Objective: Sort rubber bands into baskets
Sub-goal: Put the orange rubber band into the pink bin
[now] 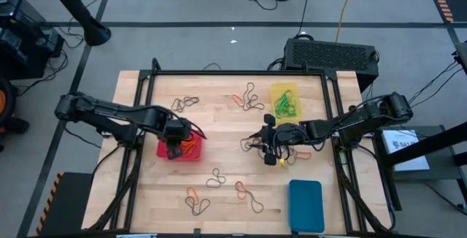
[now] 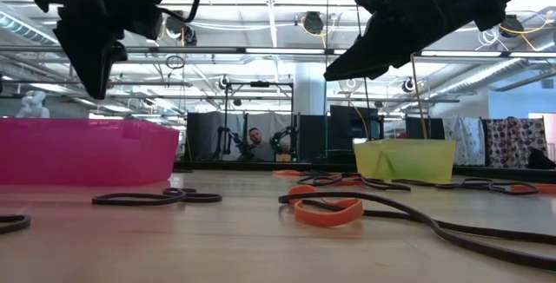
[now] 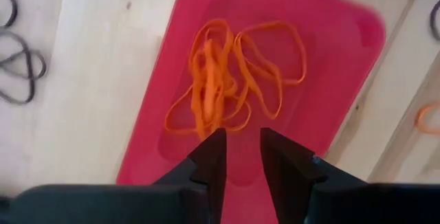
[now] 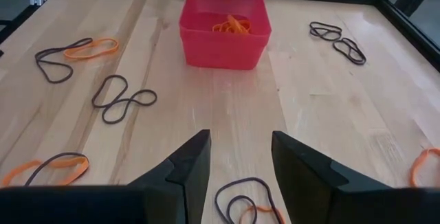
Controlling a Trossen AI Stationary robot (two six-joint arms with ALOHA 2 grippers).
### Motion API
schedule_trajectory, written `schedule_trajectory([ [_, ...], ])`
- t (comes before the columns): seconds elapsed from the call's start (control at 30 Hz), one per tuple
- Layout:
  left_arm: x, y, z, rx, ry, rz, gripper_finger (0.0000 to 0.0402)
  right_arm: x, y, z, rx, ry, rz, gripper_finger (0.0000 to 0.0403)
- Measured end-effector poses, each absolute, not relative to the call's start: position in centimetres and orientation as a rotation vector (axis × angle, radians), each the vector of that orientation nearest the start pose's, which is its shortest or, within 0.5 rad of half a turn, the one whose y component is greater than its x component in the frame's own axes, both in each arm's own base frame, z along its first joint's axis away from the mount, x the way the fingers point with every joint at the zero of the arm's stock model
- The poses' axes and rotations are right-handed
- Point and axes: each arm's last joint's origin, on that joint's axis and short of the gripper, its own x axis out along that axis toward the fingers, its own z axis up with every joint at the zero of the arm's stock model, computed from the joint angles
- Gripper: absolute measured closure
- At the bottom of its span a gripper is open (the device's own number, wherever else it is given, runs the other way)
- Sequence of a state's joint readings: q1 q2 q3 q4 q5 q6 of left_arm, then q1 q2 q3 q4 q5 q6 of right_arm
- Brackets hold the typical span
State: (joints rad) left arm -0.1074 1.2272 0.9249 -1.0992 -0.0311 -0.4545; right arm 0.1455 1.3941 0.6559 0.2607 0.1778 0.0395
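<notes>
The red basket (image 1: pixel 191 155) stands left of the table's middle, with several orange rubber bands (image 3: pixel 230 80) lying in a loose heap on its floor. My left gripper (image 3: pixel 240 157) hangs over that basket, pointing down, open by a narrow gap with nothing between its fingers. The yellow basket (image 1: pixel 286 92) at the far right holds green bands (image 1: pixel 287 106). The blue basket (image 1: pixel 306 205) sits at the near right. My right gripper (image 4: pixel 238 159) waits open above the table's middle, slanting toward the red basket (image 4: pixel 223 38), over a dark band (image 4: pixel 244 200).
Loose dark and orange bands lie flat on the wood: at the far left (image 1: pixel 184 103), the far middle (image 1: pixel 249 98), the near middle (image 1: pixel 215 180) and nearer the front (image 1: pixel 197 203). A black frame (image 1: pixel 241 73) borders the table.
</notes>
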Motion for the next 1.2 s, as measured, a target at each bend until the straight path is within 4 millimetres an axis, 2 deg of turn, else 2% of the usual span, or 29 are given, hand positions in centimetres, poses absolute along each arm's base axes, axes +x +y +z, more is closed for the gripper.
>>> schedule_trajectory([
  [0.13,21.9,-2.4,24.1,-0.238,1.227,0.157,0.0304,27.8,3.6,19.9,-0.038,0.47,-0.041,0.0255],
  [0.33,26.9,-4.5,24.7,-0.041,0.825,-0.112,0.0304,27.8,3.6,19.9,-0.029,0.47,-0.043,0.0255],
  [0.53,31.4,-7.7,22.5,0.171,0.58,-0.343,0.0304,27.7,3.6,19.6,0.029,0.501,-0.06,0.0255],
  [0.67,33.3,-9.1,19.6,0.236,0.541,-0.425,0.0304,27.6,3.5,19.4,0.043,0.522,-0.066,0.0255],
  [0.87,35.0,-10.0,15.9,0.256,0.514,-0.495,0.0304,27.6,3.5,19.5,0.048,0.514,-0.066,0.0255],
  [1.2,36.2,-10.3,12.4,0.255,0.532,-0.498,0.0304,27.6,3.8,19.4,0.099,0.52,-0.073,0.0255],
])
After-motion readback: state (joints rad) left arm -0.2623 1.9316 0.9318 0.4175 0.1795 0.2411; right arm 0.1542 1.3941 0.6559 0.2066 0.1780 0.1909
